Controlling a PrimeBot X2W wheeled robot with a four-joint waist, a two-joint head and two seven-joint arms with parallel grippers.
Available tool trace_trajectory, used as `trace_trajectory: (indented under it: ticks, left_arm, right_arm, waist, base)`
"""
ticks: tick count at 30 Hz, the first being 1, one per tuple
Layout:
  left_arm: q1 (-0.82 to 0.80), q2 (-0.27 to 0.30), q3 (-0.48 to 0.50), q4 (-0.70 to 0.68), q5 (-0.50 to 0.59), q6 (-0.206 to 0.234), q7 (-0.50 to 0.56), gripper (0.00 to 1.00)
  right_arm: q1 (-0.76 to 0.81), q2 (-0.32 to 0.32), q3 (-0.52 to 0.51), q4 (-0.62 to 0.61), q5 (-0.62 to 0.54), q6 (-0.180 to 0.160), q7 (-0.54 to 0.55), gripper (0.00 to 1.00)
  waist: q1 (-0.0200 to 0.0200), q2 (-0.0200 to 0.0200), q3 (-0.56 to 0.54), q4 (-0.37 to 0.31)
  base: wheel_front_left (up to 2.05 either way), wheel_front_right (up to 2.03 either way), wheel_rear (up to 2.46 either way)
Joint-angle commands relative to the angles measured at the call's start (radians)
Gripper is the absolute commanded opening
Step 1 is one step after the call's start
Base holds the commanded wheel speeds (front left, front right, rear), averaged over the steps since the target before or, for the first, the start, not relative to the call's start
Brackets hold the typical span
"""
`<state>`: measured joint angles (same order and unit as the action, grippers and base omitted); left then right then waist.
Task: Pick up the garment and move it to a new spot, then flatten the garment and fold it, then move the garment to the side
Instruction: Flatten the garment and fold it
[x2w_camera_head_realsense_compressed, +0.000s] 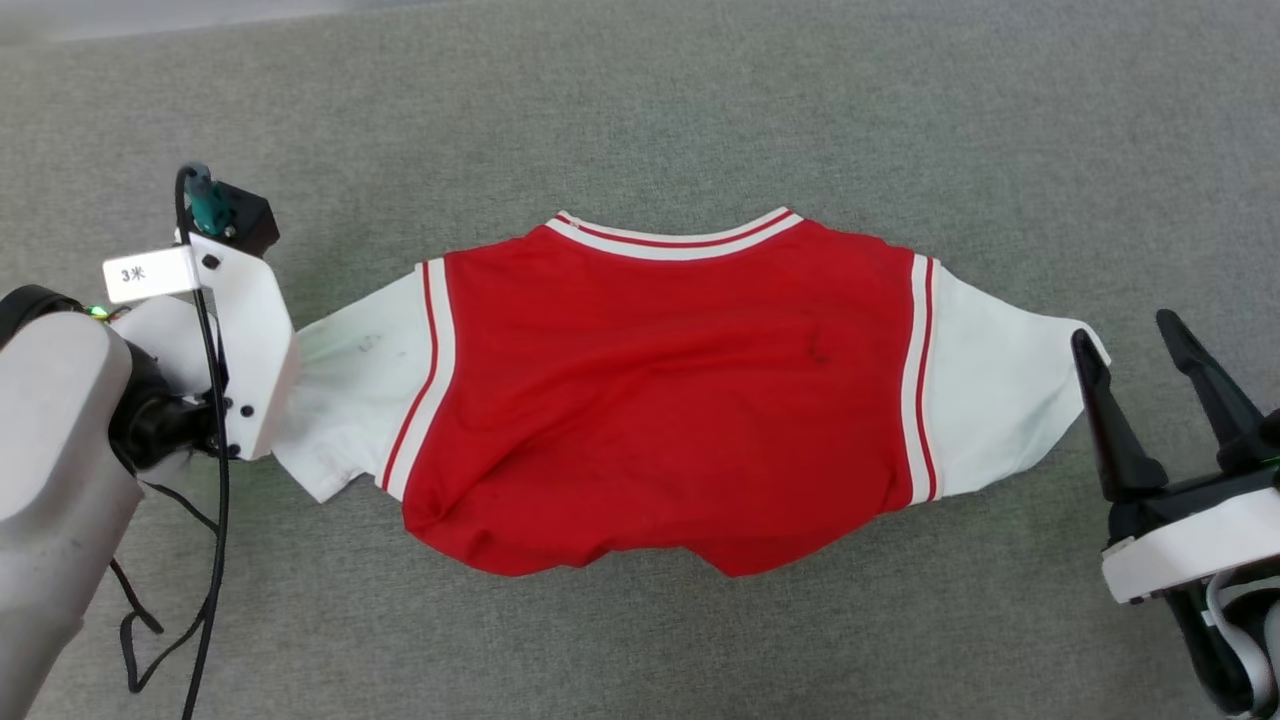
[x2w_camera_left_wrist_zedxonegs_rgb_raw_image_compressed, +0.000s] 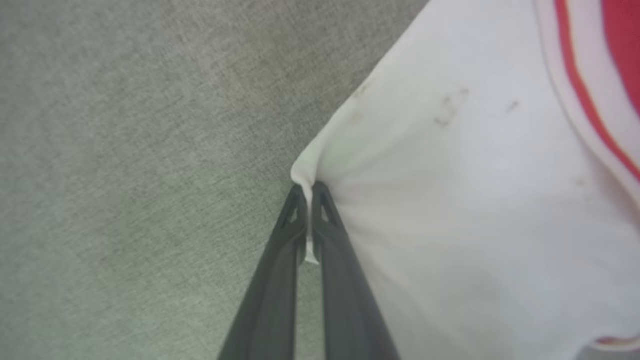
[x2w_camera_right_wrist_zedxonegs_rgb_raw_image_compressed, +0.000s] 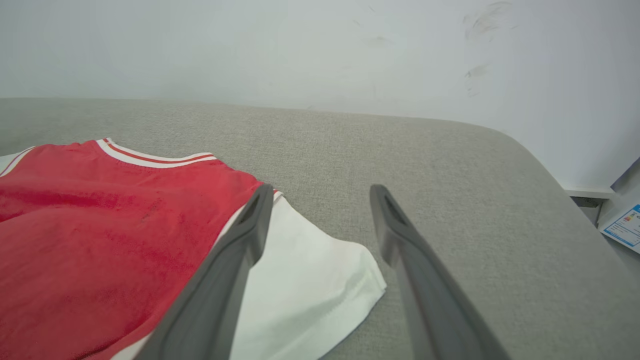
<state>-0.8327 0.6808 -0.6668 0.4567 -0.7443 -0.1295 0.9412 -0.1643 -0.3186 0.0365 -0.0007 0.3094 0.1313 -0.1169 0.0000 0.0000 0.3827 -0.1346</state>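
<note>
Garment: we see the red garment spread plain side up, collar away from us, mid-way across the grey surface.
Left gripper: our left gripper is pinched tight on the hem of one white sleeve.
Right gripper: our right gripper stands wide by the other sleeve's tip; it does not touch.
Around: a black cable dangles from our left arm.
Edges: a pale wall rises behind the surface, and a rounded corner drops toward a printed card.
Open room: bare grey cloth surrounds the garment.

The garment is soft matt cloth, its white sleeve at left faintly smudged, the grey cover under it a coarse-woven matt fabric, the fingers at lower right smooth dark matt plastic, and the bracket at left smooth white plastic with a slight sheen.
</note>
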Motion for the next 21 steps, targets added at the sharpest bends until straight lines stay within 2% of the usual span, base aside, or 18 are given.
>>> trace_trajectory:
  ticks: [1,8,13,19,20,21]
  left_arm:
    - [0.042,-0.006,-0.013,0.022,-0.001,0.0,-0.011,0.0]
    - [-0.003,-0.003,0.019,-0.031,0.007,0.0,-0.213,0.0]
    - [0.013,0.024,0.049,-0.074,0.019,0.003,-0.326,0.0]
    - [0.052,0.051,0.072,-0.158,0.04,0.031,-0.42,0.0]
    - [0.066,0.054,0.069,-0.197,0.049,0.043,-0.433,0.0]
    - [0.068,0.051,0.067,-0.21,0.053,0.045,-0.436,0.0]
  right_arm:
    - [-0.01,-0.011,-0.007,0.002,0.004,-0.001,-0.002,1.0]
    - [-0.024,-0.069,-0.046,0.0,0.013,-0.001,0.033,1.0]
    - [-0.049,-0.156,-0.044,-0.002,0.031,-0.001,0.113,1.0]
    - [-0.104,-0.296,0.035,0.004,0.112,-0.001,0.292,1.0]
    - [-0.145,-0.38,0.111,0.009,0.187,-0.001,0.425,1.0]
    - [-0.156,-0.408,0.146,0.012,0.22,-0.001,0.484,1.0]
  waist:
    - [0.0,0.0,-0.014,0.009]
    - [0.0,0.0,-0.074,0.043]
    - [0.0,0.0,-0.102,0.064]
    - [0.0,0.0,-0.112,0.092]
    - [0.0,0.0,-0.105,0.109]
    - [0.0,0.0,-0.101,0.116]
  base:
    - [0.0,0.0,0.0]
    - [0.0,0.0,0.0]
    - [0.0,0.0,0.0]
    - [0.0,0.0,0.0]
    - [0.0,0.0,0.0]
    - [0.0,0.0,0.0]
